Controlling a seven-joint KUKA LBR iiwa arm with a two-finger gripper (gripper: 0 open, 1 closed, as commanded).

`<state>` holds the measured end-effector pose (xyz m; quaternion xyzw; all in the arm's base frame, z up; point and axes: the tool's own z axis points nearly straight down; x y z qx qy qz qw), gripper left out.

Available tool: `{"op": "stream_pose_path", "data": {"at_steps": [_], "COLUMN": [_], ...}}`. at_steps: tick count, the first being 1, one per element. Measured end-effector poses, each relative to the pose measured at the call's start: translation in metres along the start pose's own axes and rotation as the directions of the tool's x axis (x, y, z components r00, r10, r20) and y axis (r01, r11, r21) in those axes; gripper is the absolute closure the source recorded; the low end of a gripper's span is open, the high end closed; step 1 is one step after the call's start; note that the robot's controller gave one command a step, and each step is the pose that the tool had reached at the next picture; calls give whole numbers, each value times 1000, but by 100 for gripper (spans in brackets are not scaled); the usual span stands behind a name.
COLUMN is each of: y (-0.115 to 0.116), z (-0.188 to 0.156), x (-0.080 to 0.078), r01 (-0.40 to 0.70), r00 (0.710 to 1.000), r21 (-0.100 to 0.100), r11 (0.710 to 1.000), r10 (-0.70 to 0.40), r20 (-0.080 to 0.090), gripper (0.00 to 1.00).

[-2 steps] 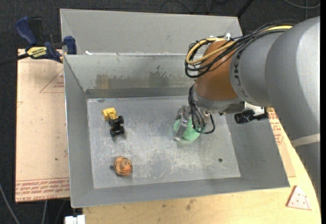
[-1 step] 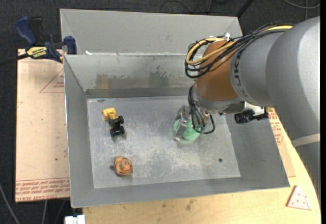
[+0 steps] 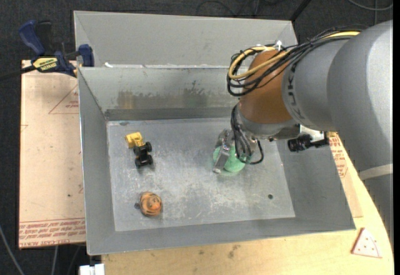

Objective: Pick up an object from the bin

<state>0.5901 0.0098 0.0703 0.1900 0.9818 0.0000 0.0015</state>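
Note:
My gripper [image 3: 226, 156] hangs low over the right middle of the bin floor, its metal fingers [image 3: 222, 150] down around a small light green thing [image 3: 232, 163]. The green thing sits between and just below the fingers, partly covered by them. Whether it rests on the floor or is lifted I cannot tell. A small yellow and black toy vehicle [image 3: 139, 149] lies at the left of the floor. A round orange and brown thing [image 3: 150, 203] lies near the front left.
The arm with its orange cover and yellow-black cables reaches in from the right and hides the bin's right back part. Bare grey floor stretches between the green thing and the two things at the left.

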Motion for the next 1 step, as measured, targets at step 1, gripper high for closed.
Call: {"op": "stream_pose_path", "data": {"at_steps": [1], "y": [0], "z": [0], "x": [0], "r01": [0], "r00": [1000], "r21": [0], "r11": [1000], "r10": [0], "r20": [0], "gripper": [100]}}
